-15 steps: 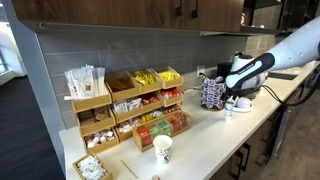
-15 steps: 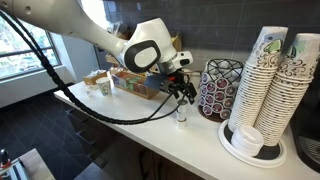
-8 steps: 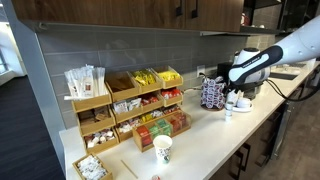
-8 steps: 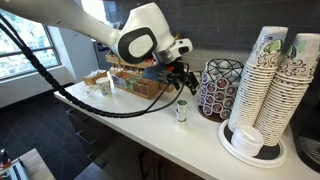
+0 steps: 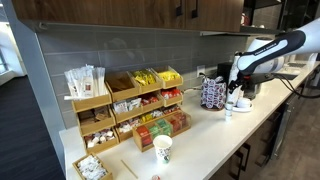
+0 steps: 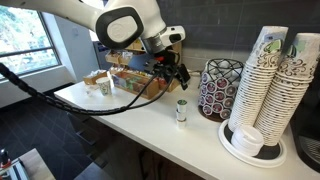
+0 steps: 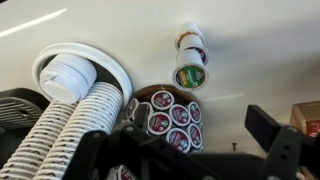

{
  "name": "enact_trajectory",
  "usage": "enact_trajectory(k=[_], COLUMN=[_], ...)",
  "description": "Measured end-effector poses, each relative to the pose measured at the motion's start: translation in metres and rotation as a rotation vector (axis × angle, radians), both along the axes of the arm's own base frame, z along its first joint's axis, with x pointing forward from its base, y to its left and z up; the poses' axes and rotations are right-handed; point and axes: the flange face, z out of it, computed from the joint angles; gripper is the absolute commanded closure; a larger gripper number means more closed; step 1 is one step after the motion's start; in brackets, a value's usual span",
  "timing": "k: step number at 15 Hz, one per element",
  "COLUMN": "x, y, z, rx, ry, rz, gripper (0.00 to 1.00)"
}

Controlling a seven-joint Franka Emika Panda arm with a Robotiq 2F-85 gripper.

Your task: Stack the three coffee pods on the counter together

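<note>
The coffee pods (image 6: 181,111) stand in one small upright stack on the pale counter (image 6: 150,130). The stack also shows in an exterior view (image 5: 229,107) and in the wrist view (image 7: 190,60), where the top pod has a dark green lid. My gripper (image 6: 177,78) hangs above and a little left of the stack, open and empty, well clear of it. It also shows in an exterior view (image 5: 237,86). In the wrist view its two dark fingers (image 7: 190,150) frame the bottom edge with nothing between them.
A wire carousel full of pods (image 6: 220,90) stands just beside the stack. Tall stacks of paper cups (image 6: 268,85) sit on a white tray beyond it. Tiered wooden snack racks (image 5: 130,105) line the wall, and a paper cup with a green mark (image 5: 162,149) stands in front of them.
My gripper has risen from right at the pod stack to well above it, and it is empty. The stack has stayed in place on the counter.
</note>
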Motion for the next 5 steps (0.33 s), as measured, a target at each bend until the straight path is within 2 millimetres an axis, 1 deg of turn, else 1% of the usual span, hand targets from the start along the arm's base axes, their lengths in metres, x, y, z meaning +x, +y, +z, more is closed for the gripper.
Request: enact_trajectory(k=[3, 5], x=[-0.015, -0.018], y=[0.0, -0.001], z=[0.007, 0.008], rx=[0.023, 0.024], ry=[0.019, 0.018], rz=[-0.006, -0.009], gripper=[0.0, 0.0])
